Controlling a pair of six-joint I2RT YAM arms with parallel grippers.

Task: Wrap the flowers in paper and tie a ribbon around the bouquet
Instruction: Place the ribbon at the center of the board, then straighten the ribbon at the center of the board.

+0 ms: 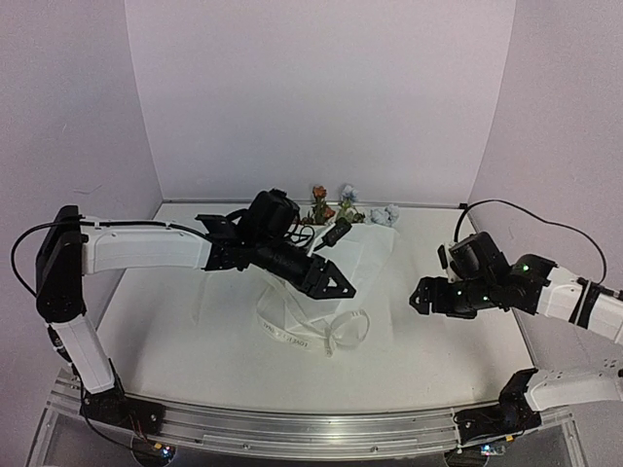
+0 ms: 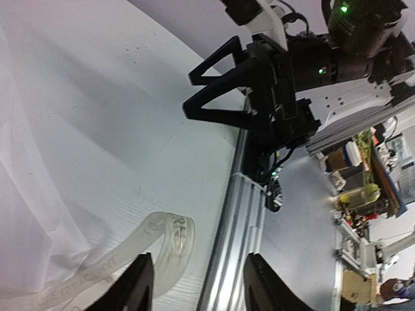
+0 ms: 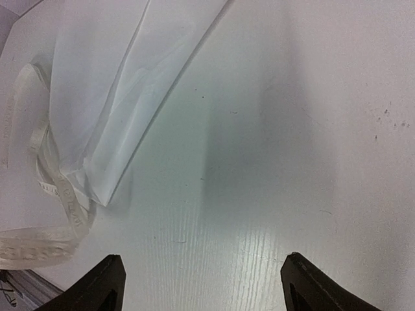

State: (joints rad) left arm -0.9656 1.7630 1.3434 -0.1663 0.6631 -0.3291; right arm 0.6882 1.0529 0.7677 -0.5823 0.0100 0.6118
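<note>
The ribbon [image 2: 165, 243] loops beside the parted left claw [image 2: 198, 288].

1. A white counter [image 1: 438, 341] fills the middle of the scene. Seen close in the wrist views, its surface shows a fine, straight grain.
2. A scatter of tiny dark specks [image 3: 389, 120] marks one bare patch of the counter.
3. Pale lilac backdrop panels [image 1: 321, 97] stand along the far edge and along the left and right sides, meeting at the two far corners.
4. A ribbed aluminium rail [image 1: 321, 428] runs along the near edge, just below the counter top.
5. Past the rail, the left wrist view shows a grey floor [image 2: 298, 227].
6. Further off stands cluttered shelving [image 2: 363, 175] holding boxes and a yellow-green item, too blurred to name.
</note>
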